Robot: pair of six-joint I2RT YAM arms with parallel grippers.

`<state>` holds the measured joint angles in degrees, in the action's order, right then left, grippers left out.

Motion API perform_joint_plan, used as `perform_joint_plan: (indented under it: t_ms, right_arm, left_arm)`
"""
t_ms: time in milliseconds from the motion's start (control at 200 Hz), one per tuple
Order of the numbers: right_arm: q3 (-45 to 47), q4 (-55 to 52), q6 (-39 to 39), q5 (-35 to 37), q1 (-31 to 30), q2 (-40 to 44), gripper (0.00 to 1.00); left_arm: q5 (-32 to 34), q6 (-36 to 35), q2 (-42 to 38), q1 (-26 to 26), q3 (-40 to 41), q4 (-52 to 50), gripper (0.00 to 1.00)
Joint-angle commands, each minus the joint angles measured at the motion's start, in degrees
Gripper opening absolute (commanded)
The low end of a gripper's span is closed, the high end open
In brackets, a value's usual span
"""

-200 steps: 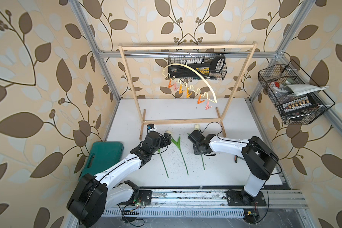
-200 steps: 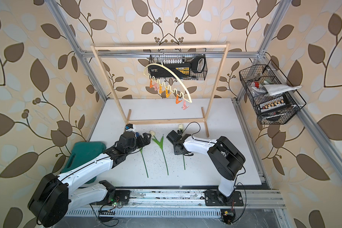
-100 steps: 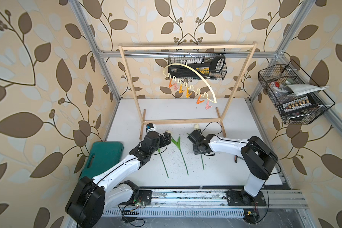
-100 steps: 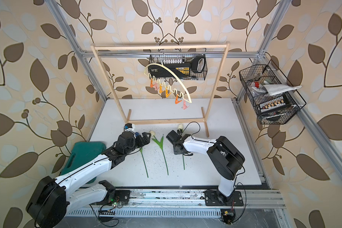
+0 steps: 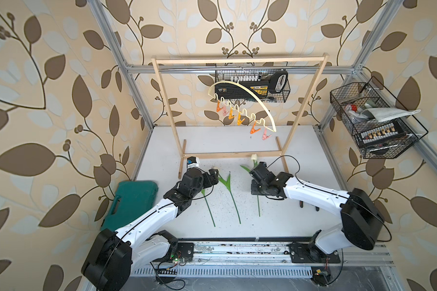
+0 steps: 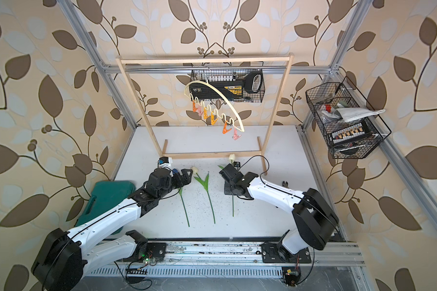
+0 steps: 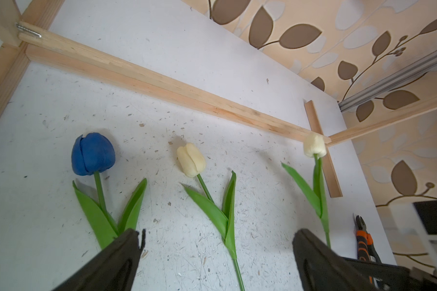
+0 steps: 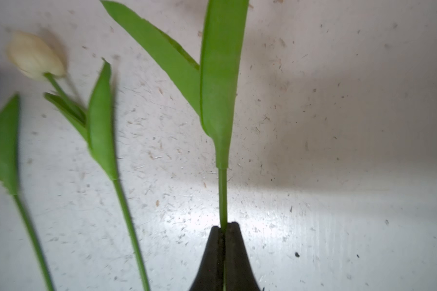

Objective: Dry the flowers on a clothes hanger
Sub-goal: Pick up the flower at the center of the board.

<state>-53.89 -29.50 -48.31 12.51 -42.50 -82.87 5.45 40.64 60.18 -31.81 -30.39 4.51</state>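
Right arm low, outstretched, jaws tight on tulip stem

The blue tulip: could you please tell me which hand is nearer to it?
Left. The left hand is open right above the leaves of the blue tulip; the right hand is two flowers away, shut on the stem of the far cream tulip.

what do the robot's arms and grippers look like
The left arm and right arm have glossy white link shells and bulky black rounded joint housings. Thin black wiring runs along them, and a black cable loops out at the right wrist. The left gripper and right gripper have matte black tapered fingers. No markings are legible.
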Motion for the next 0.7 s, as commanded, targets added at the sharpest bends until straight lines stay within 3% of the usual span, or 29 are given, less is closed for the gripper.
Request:
perform_joint_plan:
  t_ms: [0,100,275,390,560,695]
  right_arm:
    - [4.43,0.06,-10.35,-3.13,1.55,6.59,0.00]
    - [9.68,4.05,-21.01,-6.15,1.85,14.27,0.00]
    - [16.36,10.65,-38.46,-7.52,1.87,26.87,0.00]
    - [19.70,14.18,-48.62,-7.18,1.85,33.00,0.00]
    - [21.27,14.05,-55.05,-3.98,1.17,38.08,0.00]
    - [19.91,11.05,-56.18,-1.63,0.85,38.82,0.00]
  left_arm:
    - [-8.48,-2.35,-1.90,-0.60,-0.97,3.13,0.94]
    - [-15.93,-1.47,-2.41,-3.99,-1.73,3.89,0.92]
    - [-21.21,-1.01,-3.47,-11.54,-5.55,-1.20,0.92]
    - [-25.05,1.83,-3.87,-14.28,-6.09,1.29,0.90]
    - [-27.09,5.51,-1.81,-17.18,-8.46,4.03,0.84]
    - [-22.61,2.75,-0.53,-22.32,-11.97,2.39,0.85]
